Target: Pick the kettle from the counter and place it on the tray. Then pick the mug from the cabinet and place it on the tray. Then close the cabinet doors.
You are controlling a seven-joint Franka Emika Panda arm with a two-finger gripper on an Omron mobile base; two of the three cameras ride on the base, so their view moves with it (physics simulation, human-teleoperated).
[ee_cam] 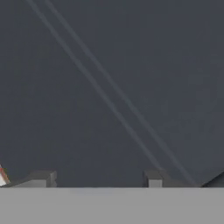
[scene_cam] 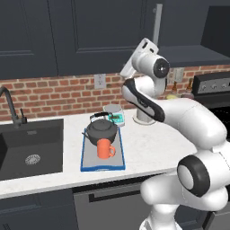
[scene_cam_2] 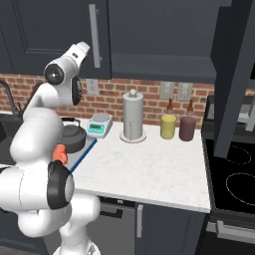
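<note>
1 mug (scene_cam: 105, 148), 1 kettle (scene_cam: 102, 130) (both on tray (scene_cam: 90, 164))

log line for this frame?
kettle, mug: on tray | gripper: open, empty, facing cabinet door | right door: open

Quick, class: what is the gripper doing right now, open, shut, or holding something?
Gripper: open, holding nothing; its tips stand apart, facing a dark cabinet door.

White Franka arm (scene_cam: 179, 121) folded up high, elbow bent, wrist raised and tilted upward. Two-finger gripper (ee_cam: 98, 178) with small dark finger tips (ee_cam: 43, 177) set well apart, jaws parted, nothing between them.
</note>
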